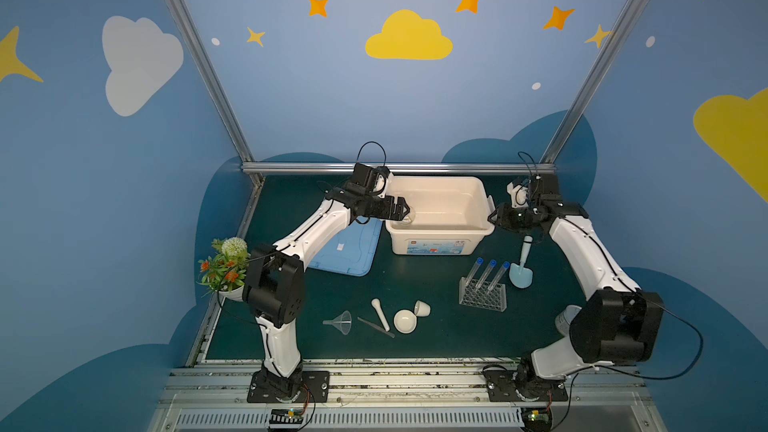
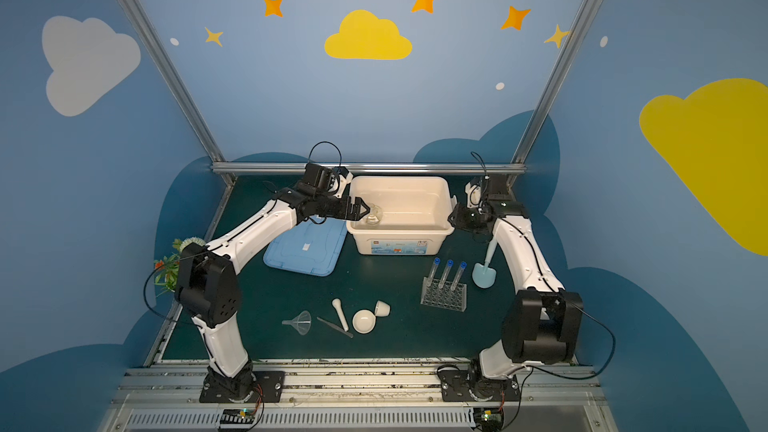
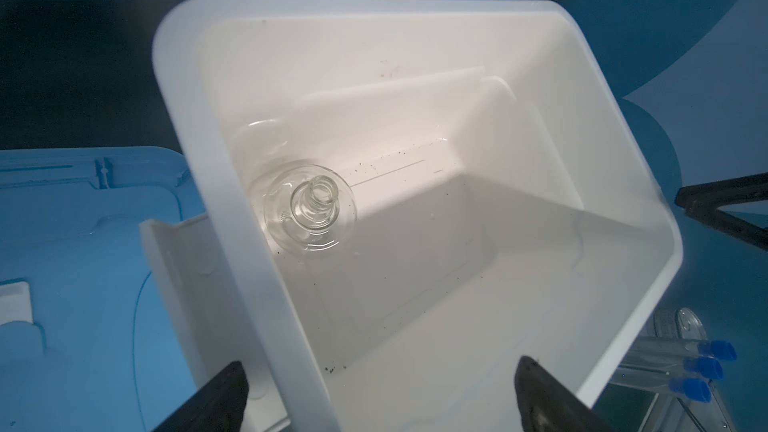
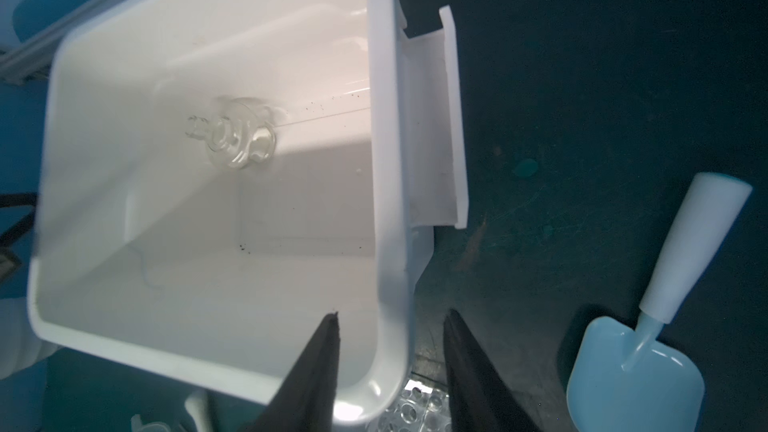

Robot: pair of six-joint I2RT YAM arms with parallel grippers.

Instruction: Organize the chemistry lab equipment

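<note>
Left claw (image 2: 361,210) first: jaws as wide as they go, nothing in them, hanging over the near-left rim of the white bin (image 3: 237,243). Directly beneath it the glass flask (image 3: 311,205) stands upright on the bin floor, tucked into that corner, touching neither finger. I'd call it stiff, slick and breakable, so any regrip belongs on the narrow neck, not the round belly.

Right claw (image 4: 392,313) now: jaws partly apart, gripping nothing, poised above the bin's opposite rim (the rim runs under the gap, and contact is hard to judge). Beyond it the rest of the bin floor lies bare, so there is plenty of room to set things down; the tall walls and side handle are the edges to clear.

Outward, toward the robot from that claw: a blue scoop (image 1: 521,272); then three test tubes (image 1: 486,274) leaning in their clear rack (image 1: 482,295), which look light and smooth, best pinched mid-barrel. Farther off lie the cup (image 1: 422,308), bowl (image 1: 405,321), pestle (image 1: 380,313), tweezers (image 1: 376,327) and funnel (image 1: 340,322), all on open mat.
</note>
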